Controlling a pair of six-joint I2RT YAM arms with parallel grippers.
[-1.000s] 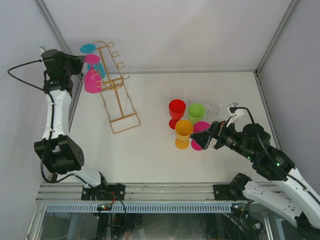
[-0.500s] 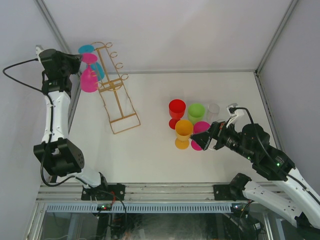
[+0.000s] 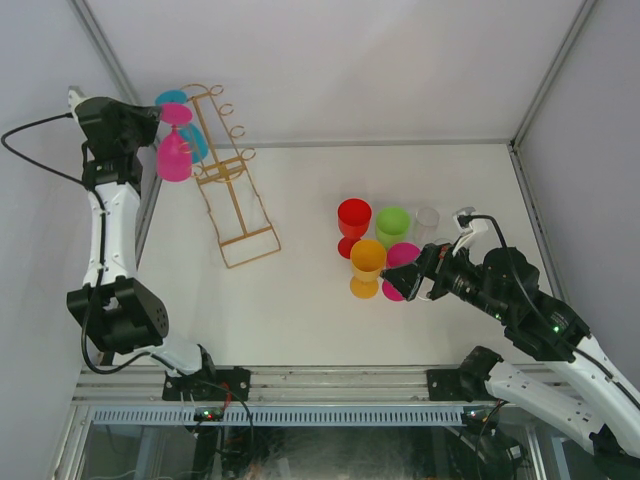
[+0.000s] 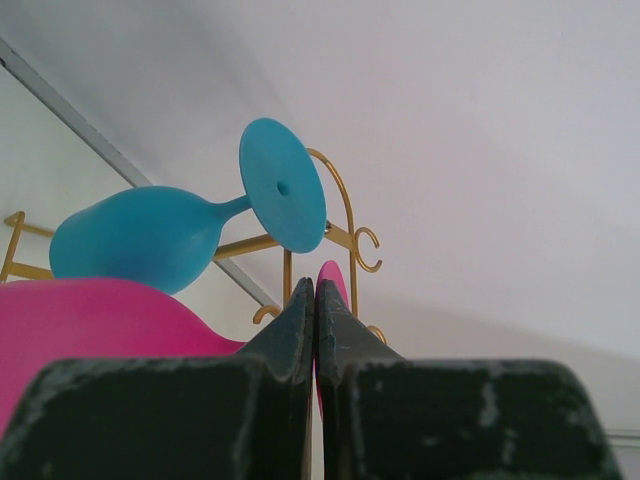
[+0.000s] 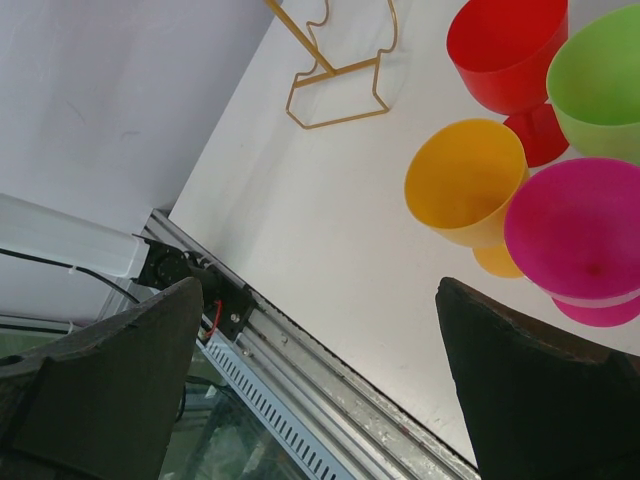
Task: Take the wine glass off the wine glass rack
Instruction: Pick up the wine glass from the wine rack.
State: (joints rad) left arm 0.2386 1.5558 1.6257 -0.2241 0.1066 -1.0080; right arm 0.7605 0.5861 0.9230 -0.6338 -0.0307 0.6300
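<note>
The gold wire wine glass rack (image 3: 236, 195) leans at the back left of the table. A pink wine glass (image 3: 173, 160) hangs bowl-down by the rack's upper left side, with a blue wine glass (image 3: 192, 138) behind it. My left gripper (image 3: 152, 122) is shut on the pink glass's foot. In the left wrist view the fingers (image 4: 300, 320) are pressed together, with the pink bowl (image 4: 100, 320) at left, the pink foot (image 4: 335, 285) reaching just past the tips, the blue glass (image 4: 140, 240) above and the rack's hooks (image 4: 345, 215) behind. I cannot tell whether the pink foot still touches a hook. My right gripper (image 3: 403, 283) is open and empty.
Several glasses stand upright at centre right: red (image 3: 353, 218), green (image 3: 392, 226), clear (image 3: 427, 222), yellow (image 3: 367, 262) and pink (image 3: 404, 260). The right wrist view shows my right gripper (image 5: 320, 390) over the table, with the rack's base (image 5: 340, 75) far off.
My left gripper has moved a little left and up, carrying the pink wine glass away from the rack's spine. The right arm has not moved.
</note>
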